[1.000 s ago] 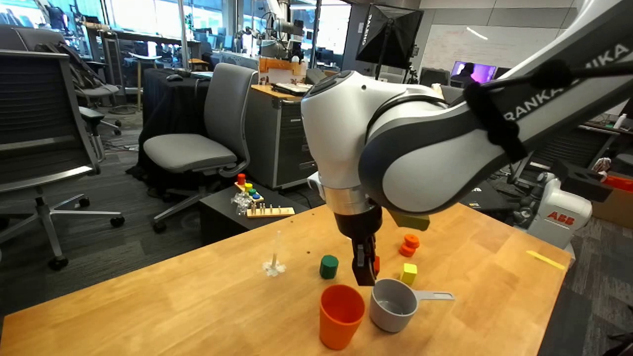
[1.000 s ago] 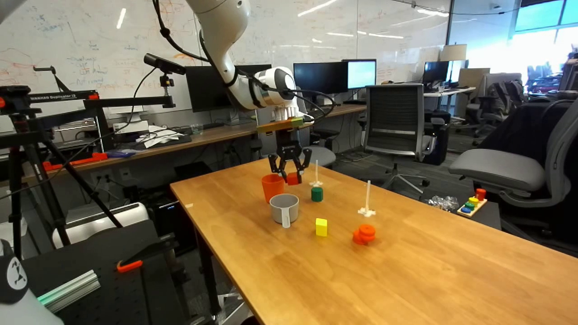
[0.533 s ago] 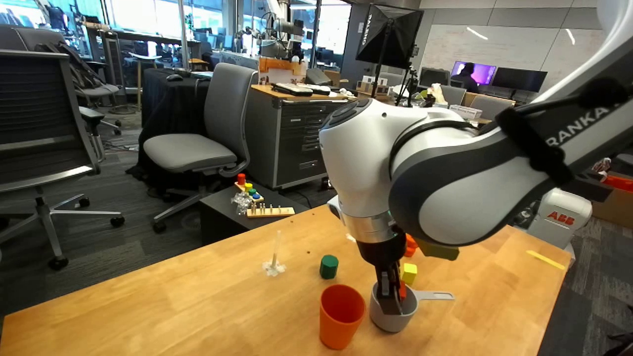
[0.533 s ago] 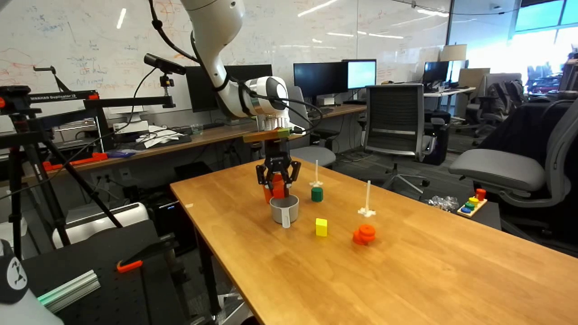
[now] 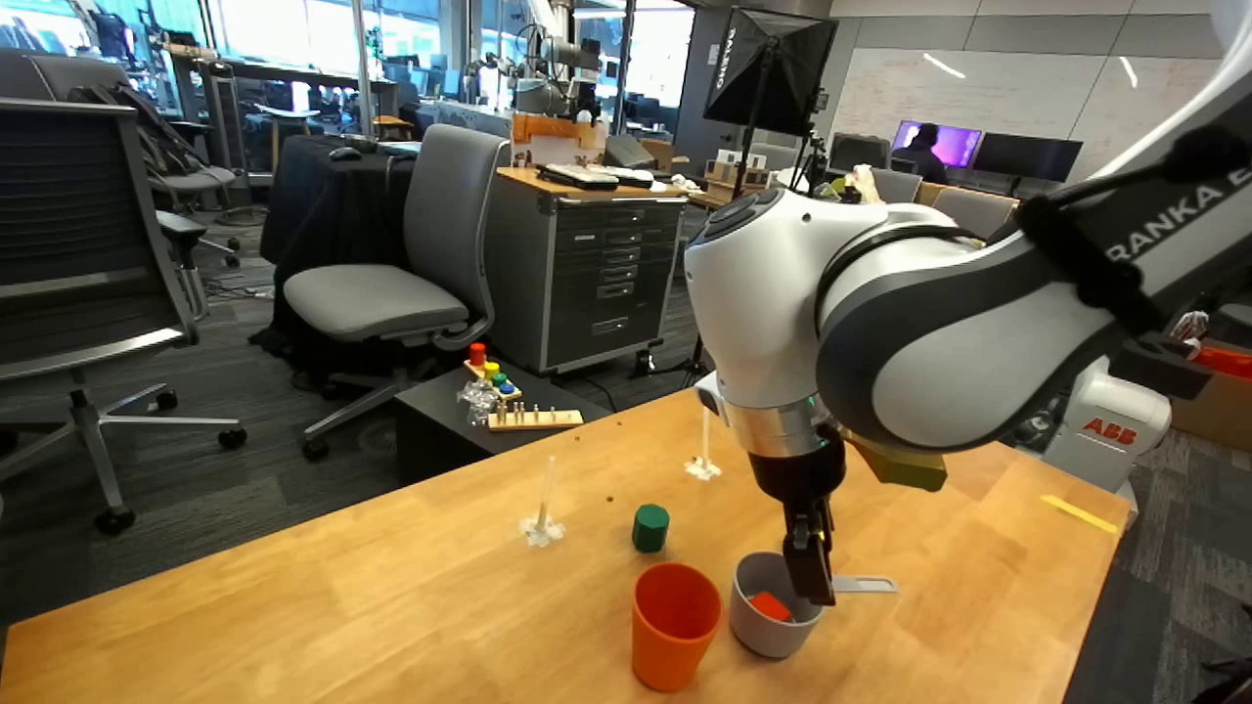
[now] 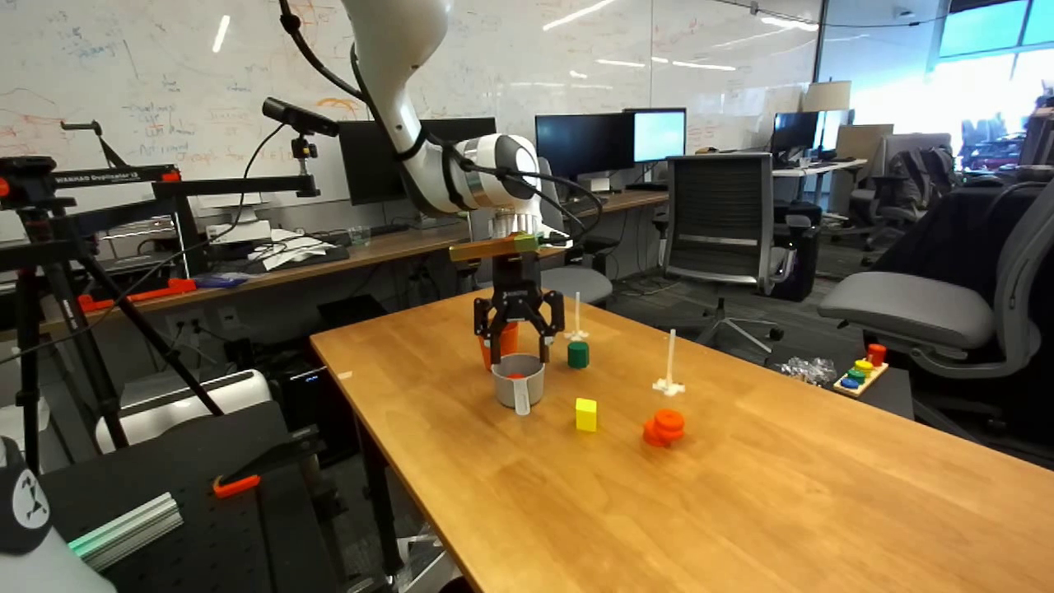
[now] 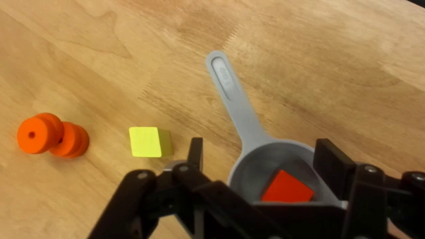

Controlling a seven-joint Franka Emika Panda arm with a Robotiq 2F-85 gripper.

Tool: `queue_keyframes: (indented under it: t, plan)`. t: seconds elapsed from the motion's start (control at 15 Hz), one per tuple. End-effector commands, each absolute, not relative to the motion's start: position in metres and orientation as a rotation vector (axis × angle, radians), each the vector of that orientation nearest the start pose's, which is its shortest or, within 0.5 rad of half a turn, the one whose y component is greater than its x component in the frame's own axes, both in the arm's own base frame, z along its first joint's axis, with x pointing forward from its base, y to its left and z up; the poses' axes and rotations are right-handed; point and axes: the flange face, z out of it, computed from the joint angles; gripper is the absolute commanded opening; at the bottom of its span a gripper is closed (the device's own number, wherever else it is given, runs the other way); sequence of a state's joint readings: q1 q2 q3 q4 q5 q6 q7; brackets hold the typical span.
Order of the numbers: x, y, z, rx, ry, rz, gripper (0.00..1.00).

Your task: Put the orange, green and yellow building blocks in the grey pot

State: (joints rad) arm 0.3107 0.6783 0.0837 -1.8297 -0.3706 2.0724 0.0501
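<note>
**One In, Two Waited Outside**

In the wrist view, we saw the orange-red block (image 7: 287, 189) inside the grey pot (image 7: 254, 171), the gripper (image 7: 261, 152) spread wide and holding nothing, and the yellow block (image 7: 146, 142) near the pot. In an exterior view, the green block (image 5: 650, 528) stood apart from the pot, the orange cup (image 5: 670, 636) just beside it; with fingers (image 5: 810, 567) hanging so close, we judged, a low sideways exit risked tipping the pot. In an exterior view, the wooden table (image 6: 626, 494) and its white pegs (image 6: 671, 360) stretched past the pot, with a whiteboard (image 6: 601, 49), monitors (image 6: 584, 142) and office chairs (image 6: 716, 206) beyond.
</note>
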Motion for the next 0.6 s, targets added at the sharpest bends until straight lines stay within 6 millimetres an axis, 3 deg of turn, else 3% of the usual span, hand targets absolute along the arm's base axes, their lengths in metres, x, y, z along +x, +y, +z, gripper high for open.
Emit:
queue_keyframes:
  t: [0.0,0.27,0.53]
  plan:
    - [0.564,0.187,0.145,-3.281,-0.953,0.606,1.0]
    - [0.592,0.173,0.146,-3.311,-0.967,0.546,1.0]
    - [0.623,0.184,0.157,-3.315,-0.994,0.48,1.0]
